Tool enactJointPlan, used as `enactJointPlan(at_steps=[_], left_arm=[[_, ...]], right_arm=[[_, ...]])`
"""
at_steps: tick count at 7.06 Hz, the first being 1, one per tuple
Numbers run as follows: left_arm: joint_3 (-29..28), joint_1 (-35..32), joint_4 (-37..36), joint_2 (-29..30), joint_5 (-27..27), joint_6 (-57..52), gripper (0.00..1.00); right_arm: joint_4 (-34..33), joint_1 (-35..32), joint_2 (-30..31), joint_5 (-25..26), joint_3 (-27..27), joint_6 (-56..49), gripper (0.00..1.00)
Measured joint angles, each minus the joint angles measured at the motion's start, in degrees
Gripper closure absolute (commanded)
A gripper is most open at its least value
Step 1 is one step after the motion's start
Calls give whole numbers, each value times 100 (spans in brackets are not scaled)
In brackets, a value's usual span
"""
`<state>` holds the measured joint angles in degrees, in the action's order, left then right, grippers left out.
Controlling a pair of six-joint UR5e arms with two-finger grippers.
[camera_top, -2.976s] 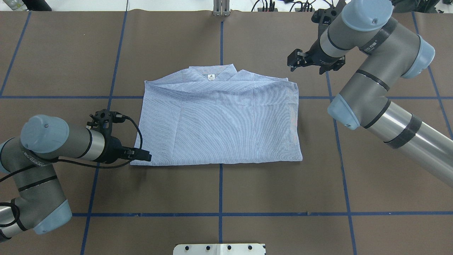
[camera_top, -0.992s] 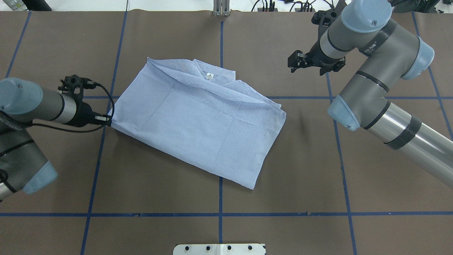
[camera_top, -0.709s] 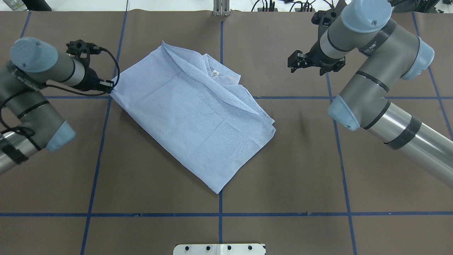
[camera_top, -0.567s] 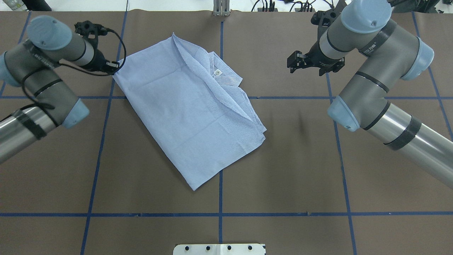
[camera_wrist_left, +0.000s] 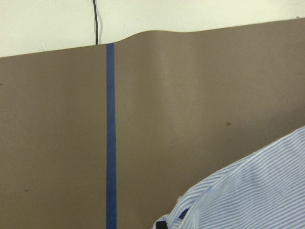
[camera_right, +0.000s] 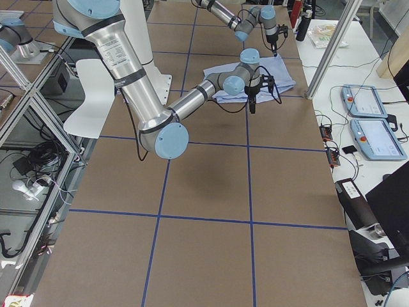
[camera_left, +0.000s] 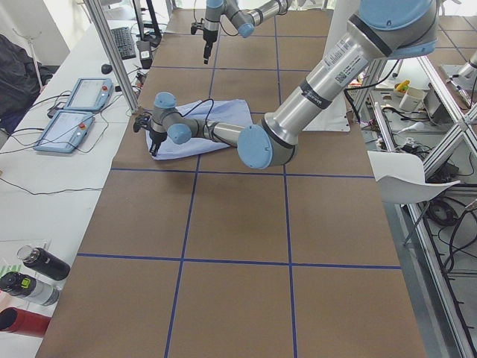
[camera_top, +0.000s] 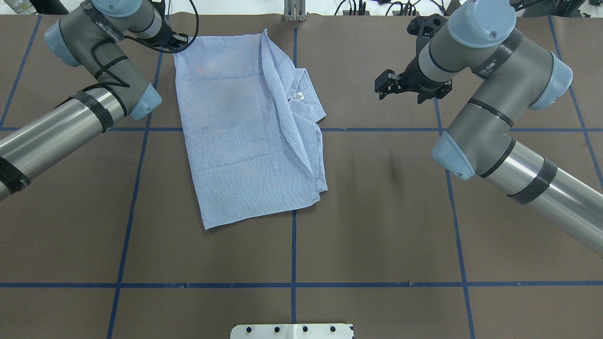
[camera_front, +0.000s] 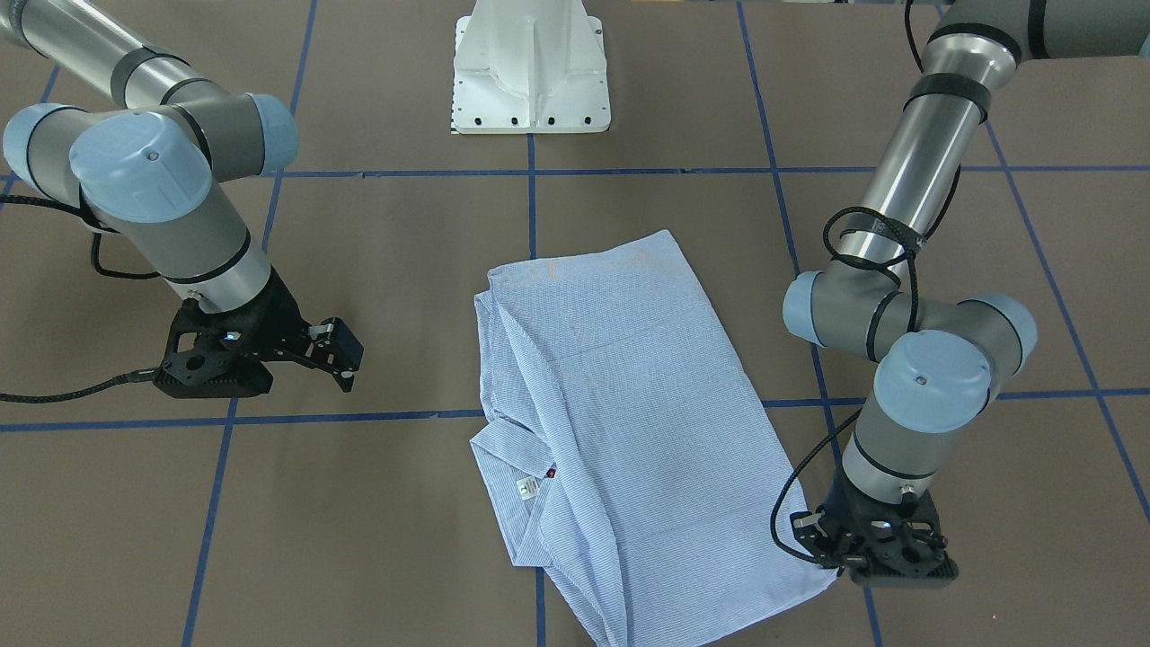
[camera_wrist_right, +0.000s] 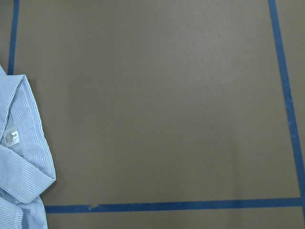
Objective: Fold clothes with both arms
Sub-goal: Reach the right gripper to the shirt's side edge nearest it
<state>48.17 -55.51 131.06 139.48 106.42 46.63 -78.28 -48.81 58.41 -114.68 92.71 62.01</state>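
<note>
Blue-striped shirt [camera_top: 245, 141] lay folded on the left half of the desk [camera_top: 377, 212]; it looked soft, light and floppy, likely best taken at corners. And the left gripper [camera_top: 177, 43] had its jaws pinching the far corner, while the right gripper [camera_top: 387, 87] hovered well apart, jaws spread.

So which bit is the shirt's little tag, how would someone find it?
Look at the brown table with blue tape lines and find the folded blue striped shirt lying on it. Follow its folded edge to the collar; the tag is the tiny white square just inside, the only plain white spot on all that striped cloth.
</note>
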Motion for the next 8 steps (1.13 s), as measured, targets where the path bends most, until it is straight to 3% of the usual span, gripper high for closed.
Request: enactJointPlan(at_steps=[2, 5, 8], left_arm=[[720, -57, 89, -466, 409, 7, 0], [1715, -108, 88, -1264, 954, -5, 0], [1847, -116, 95, -1386, 975, -6, 0]], right_arm=[[-42, 399, -181, 263, 108, 1087, 0], [-148, 1718, -341, 1499, 405, 3316, 4], [-119, 2606, -353, 2471, 383, 3992, 30]])
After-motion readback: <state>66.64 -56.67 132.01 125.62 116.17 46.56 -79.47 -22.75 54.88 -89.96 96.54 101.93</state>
